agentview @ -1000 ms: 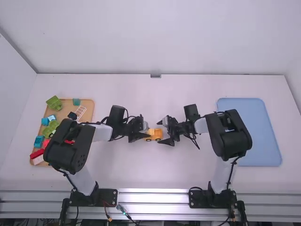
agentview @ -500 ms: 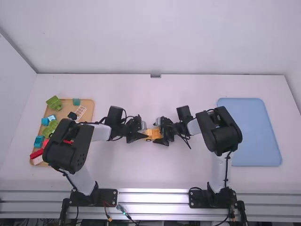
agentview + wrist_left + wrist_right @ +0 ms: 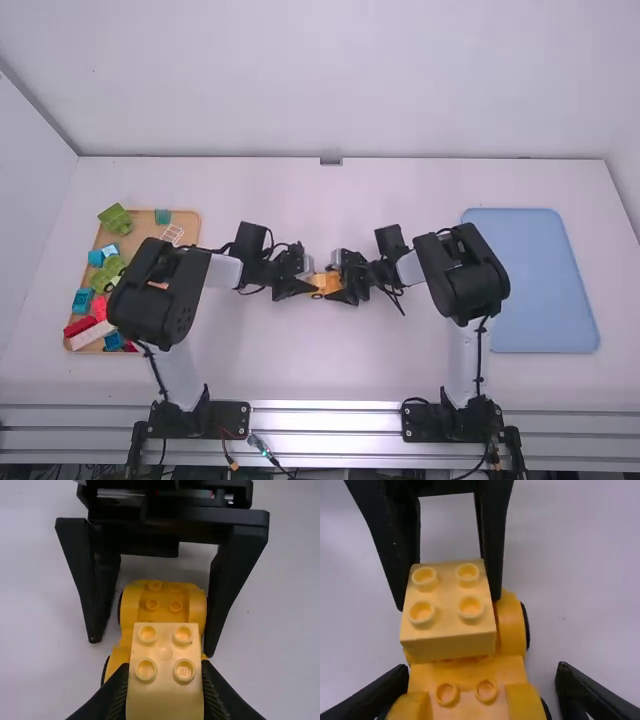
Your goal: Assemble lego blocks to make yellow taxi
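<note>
The yellow taxi's pieces are at the middle of the desk (image 3: 400, 370), between the two arms. The left gripper (image 3: 308, 284) has its fingers closed on the two sides of a yellow two-by-two block (image 3: 165, 695), whose four studs face up. The block is over one part of the yellow car base (image 3: 470, 672); whether it is fully seated there, I cannot tell. The base has rounded fenders, studs between them and black wheels (image 3: 526, 625).

The right gripper (image 3: 346, 283) faces the left one from the other side of the base. Its fingers stand wide, one on each side of the base, and grip nothing.

On the left side of the desk is an orange-brown tray (image 3: 188, 238), partly hidden by the left arm (image 3: 160, 295). At its far edge are a green piece (image 3: 115, 219) and a teal block (image 3: 162, 216), with a white ladder-like piece (image 3: 172, 235) close by. Another green piece (image 3: 108, 270), a blue block (image 3: 83, 301), a red block (image 3: 79, 327) and a pale block (image 3: 93, 335) are also in the tray. A light blue tray (image 3: 540, 285) lies on the right side of the desk.
</note>
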Available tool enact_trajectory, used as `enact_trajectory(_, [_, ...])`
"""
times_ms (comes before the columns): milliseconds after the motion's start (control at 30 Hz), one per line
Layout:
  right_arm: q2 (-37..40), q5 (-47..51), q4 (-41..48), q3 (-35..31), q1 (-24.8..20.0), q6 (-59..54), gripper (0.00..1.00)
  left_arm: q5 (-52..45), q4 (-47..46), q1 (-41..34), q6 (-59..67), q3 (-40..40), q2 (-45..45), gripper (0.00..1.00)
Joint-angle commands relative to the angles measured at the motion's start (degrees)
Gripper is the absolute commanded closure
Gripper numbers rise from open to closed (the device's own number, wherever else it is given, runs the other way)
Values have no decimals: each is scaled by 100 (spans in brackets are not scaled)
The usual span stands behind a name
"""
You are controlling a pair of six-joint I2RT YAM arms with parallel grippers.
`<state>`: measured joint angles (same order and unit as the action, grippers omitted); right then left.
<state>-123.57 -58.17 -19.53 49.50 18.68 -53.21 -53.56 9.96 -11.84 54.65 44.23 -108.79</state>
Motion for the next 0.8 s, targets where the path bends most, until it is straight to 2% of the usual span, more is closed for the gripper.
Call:
enact_trajectory(0, [-129,-39,35,42,-37,28,34,-125,-260,22,531,170,-98,98])
enact_trajectory(100, [-129,-46,42,35,-37,31,47,-98,-350,17,640,190,-98,99])
enact_trajectory(133, [-129,-46,42,35,-37,28,47,-103,-348,17,636,188,-98,99])
enact_trajectory(200, [-129,-46,42,37,-28,28,56,-79,-352,15,634,181,-98,98])
enact_trajectory(300, [-129,-46,42,35,-28,31,60,-105,-348,15,656,177,-98,98])
enact_trajectory(767, [-129,-26,66,31,9,52,60,225,-186,-28,654,177,-92,99])
